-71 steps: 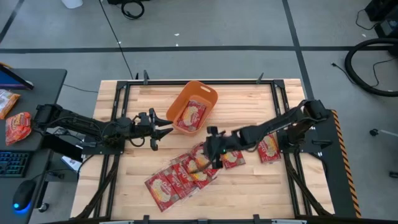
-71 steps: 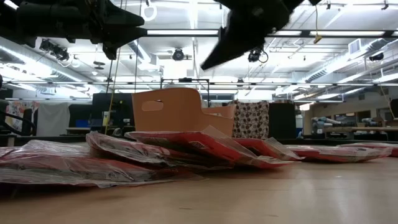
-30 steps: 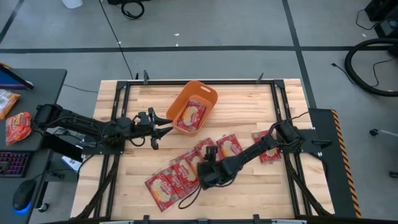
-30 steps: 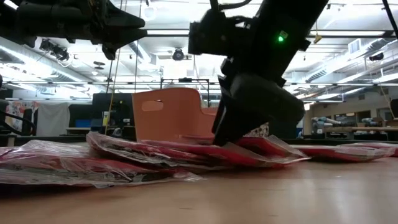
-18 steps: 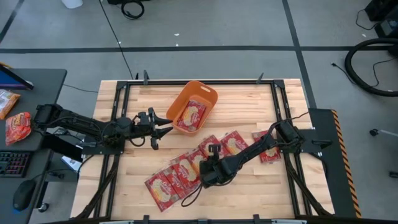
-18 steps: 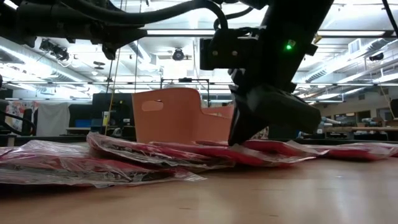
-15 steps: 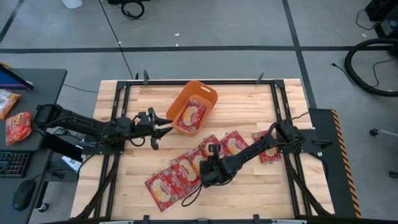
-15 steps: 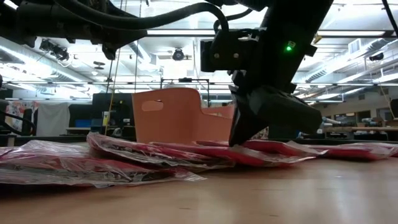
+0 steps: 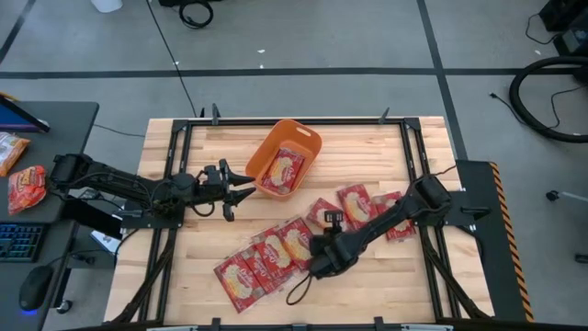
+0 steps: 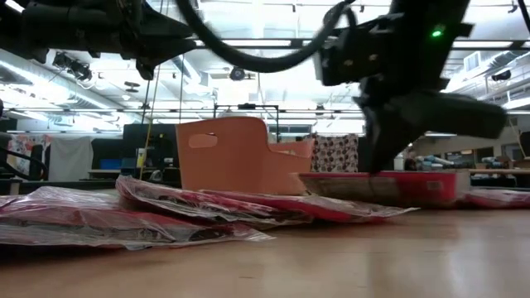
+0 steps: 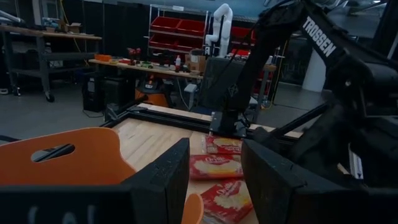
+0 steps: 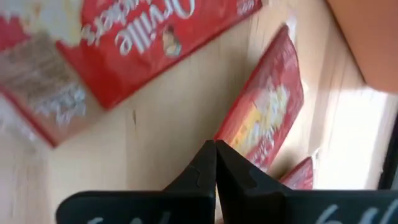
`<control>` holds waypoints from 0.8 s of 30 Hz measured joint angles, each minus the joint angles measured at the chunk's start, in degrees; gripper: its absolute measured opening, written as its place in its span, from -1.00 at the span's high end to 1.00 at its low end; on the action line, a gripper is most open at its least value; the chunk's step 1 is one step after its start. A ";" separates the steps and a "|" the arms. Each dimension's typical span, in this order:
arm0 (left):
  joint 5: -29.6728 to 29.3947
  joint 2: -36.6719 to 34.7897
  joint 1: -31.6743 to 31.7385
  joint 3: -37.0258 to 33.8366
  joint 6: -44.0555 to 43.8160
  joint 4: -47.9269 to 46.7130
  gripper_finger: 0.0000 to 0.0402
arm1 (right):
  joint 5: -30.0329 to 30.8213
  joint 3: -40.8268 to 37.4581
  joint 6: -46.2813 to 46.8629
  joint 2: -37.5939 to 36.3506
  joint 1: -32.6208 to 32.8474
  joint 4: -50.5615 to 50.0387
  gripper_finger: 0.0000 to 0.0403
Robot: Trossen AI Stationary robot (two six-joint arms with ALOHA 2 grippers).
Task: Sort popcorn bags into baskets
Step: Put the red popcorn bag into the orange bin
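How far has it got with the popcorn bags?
Done: one bag lies in the tub. In hand: nothing visible; the right gripper is low among the loose bags, jaws shut. Left: about seven of them on the table. The left gripper waits open by the tub.

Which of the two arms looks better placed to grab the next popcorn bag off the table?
The right. Its right gripper is low among the loose popcorn bags in mid-table, fingers shut and empty. The left gripper hovers open beside the orange basket, away from the bags.
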 joint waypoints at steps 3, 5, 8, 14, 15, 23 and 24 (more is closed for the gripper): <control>0.00 0.00 0.00 0.00 -0.01 0.00 0.25 | -0.27 -0.01 1.47 -0.33 1.15 -2.90 0.98; 0.00 0.00 0.00 0.00 -0.01 0.02 0.25 | -0.50 -0.01 2.37 -0.96 1.52 -3.91 0.99; 0.00 0.00 0.02 0.00 -0.02 0.04 0.25 | -0.34 -0.04 4.12 -2.76 1.59 -4.95 0.99; 0.00 0.00 0.00 0.00 -0.02 0.03 0.25 | -1.92 -0.01 6.73 -4.13 1.94 -4.89 0.80; 0.00 0.00 0.01 0.00 -0.01 0.02 0.25 | -2.15 -0.01 6.60 -4.07 2.37 -4.58 0.73; 0.00 0.00 0.00 0.00 -0.08 0.00 0.25 | 0.45 -3.08 9.18 -3.67 5.80 1.37 0.23; 0.00 0.00 0.01 0.00 -0.26 0.00 0.25 | 0.50 -4.35 9.71 -3.67 6.01 2.69 0.18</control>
